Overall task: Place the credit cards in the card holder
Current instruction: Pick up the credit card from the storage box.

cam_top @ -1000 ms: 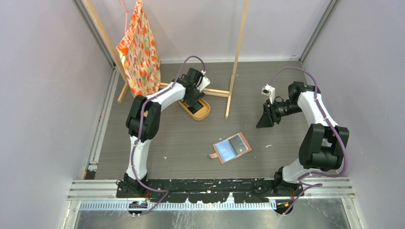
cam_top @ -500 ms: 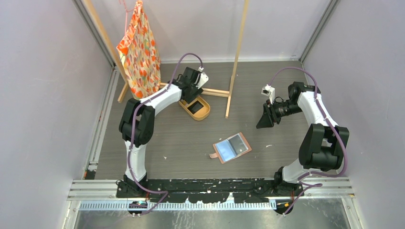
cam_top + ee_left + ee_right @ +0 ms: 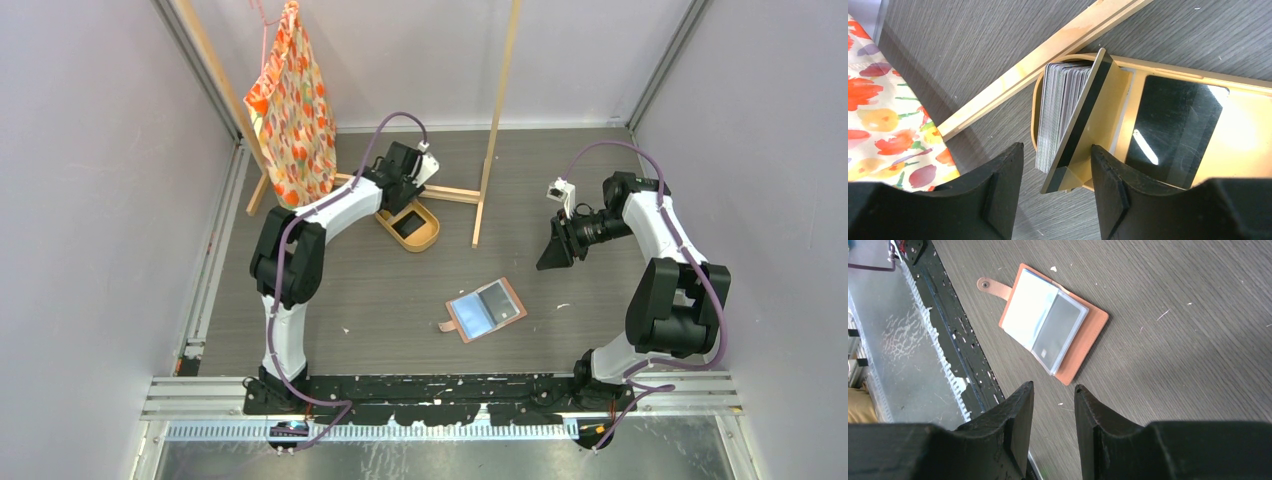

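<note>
The credit cards (image 3: 1060, 110) stand on edge as a stack in the left end of an oval tan tray (image 3: 1173, 70). One card with a black stripe (image 3: 1083, 115) leans out of the stack, tilted. A glossy black card (image 3: 1173, 130) lies flat in the tray's other part. My left gripper (image 3: 1057, 160) is open, its fingers either side of the leaning card's lower corner with gaps on both sides. The card holder (image 3: 485, 309) lies open on the table, also in the right wrist view (image 3: 1048, 325). My right gripper (image 3: 1053, 390) is open and empty, held above the table to its right.
A wooden rack's foot bar (image 3: 1048, 55) runs just behind the tray, and its upright (image 3: 495, 120) stands to the tray's right. An orange patterned cloth bag (image 3: 290, 100) hangs at the far left. The black base rail (image 3: 948, 335) edges the near side.
My left gripper has risen a little over the tray. The right arm and card holder have not moved.
</note>
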`<state>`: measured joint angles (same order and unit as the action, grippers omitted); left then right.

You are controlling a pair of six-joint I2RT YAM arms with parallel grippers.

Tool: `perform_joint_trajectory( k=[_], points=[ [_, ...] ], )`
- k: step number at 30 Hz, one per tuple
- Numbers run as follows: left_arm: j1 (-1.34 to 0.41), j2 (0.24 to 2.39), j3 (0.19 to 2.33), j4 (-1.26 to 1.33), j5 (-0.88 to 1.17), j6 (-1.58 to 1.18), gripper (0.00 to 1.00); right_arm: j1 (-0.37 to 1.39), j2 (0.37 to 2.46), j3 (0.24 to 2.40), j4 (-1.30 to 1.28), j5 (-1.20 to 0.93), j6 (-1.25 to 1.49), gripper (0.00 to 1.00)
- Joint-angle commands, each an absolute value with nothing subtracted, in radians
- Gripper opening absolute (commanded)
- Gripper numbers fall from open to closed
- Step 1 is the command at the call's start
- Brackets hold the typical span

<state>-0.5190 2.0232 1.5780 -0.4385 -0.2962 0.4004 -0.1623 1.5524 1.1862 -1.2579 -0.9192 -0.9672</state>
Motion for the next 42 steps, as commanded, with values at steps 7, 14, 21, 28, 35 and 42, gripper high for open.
perform_joint_trajectory(
  k=[7,14,21,28,35,42],
  points=[
    [-0.527,1.991,1.591,-0.404,-0.325,0.402,0.33,-0.164,1.556,1.222,-1.28,-0.951,-0.995,0.41],
    [-0.532,1.991,1.594,-0.411,-0.322,0.403,0.2,-0.162,1.562,1.226,-1.29,-0.954,-1.003,0.41],
    [-0.535,1.987,1.595,-0.422,-0.309,0.402,0.17,-0.163,1.563,1.226,-1.293,-0.956,-1.006,0.41],
    [-0.535,1.972,1.591,-0.428,-0.276,0.402,0.22,-0.163,1.562,1.227,-1.298,-0.957,-1.011,0.41],
    [-0.535,1.99,1.594,-0.433,-0.283,0.412,0.22,-0.162,1.565,1.229,-1.305,-0.958,-1.016,0.41],
    [-0.535,1.993,1.595,-0.424,-0.308,0.413,0.25,-0.16,1.571,1.233,-1.316,-0.963,-1.026,0.41]
  ],
)
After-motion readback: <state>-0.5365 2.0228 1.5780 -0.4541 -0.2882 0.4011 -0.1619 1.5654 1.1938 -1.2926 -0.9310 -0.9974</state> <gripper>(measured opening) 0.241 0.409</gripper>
